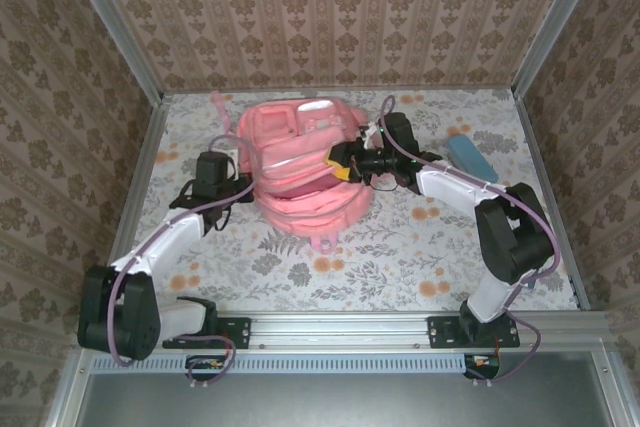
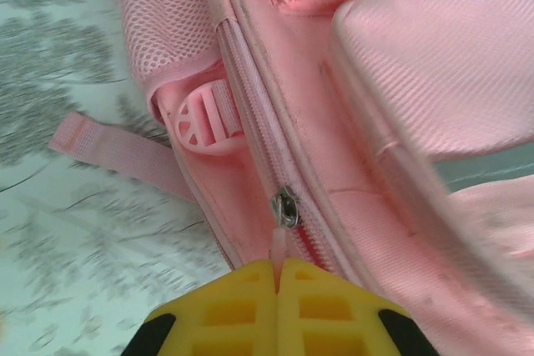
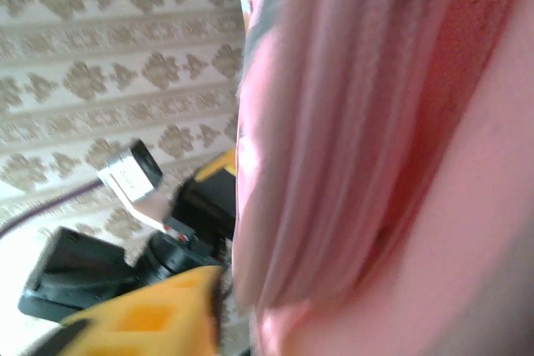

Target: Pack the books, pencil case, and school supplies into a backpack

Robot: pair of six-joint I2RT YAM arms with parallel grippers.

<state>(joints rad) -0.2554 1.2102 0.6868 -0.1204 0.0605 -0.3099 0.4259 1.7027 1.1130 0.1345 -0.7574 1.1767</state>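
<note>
The pink backpack (image 1: 300,162) lies in the middle of the flowered table. At its left side my left gripper (image 1: 243,175) is shut, and in the left wrist view the yellow fingers (image 2: 242,306) pinch the pale pink pull tab (image 2: 279,248) just below the metal zip slider (image 2: 286,206). My right gripper (image 1: 343,164) is at the backpack's right edge. One yellow finger (image 3: 150,314) stands a little apart from a fold of pink fabric (image 3: 334,164), and the other finger is hidden behind that fold. To the right lies the light blue pencil case (image 1: 470,155). The books are out of view.
Patterned walls and metal posts close the table on three sides. A pink strap (image 2: 117,152) and a plastic buckle (image 2: 204,118) lie at the backpack's left side. Another strap loop (image 1: 325,242) pokes out toward the front. The left arm's black wrist (image 3: 125,248) shows beyond the fabric.
</note>
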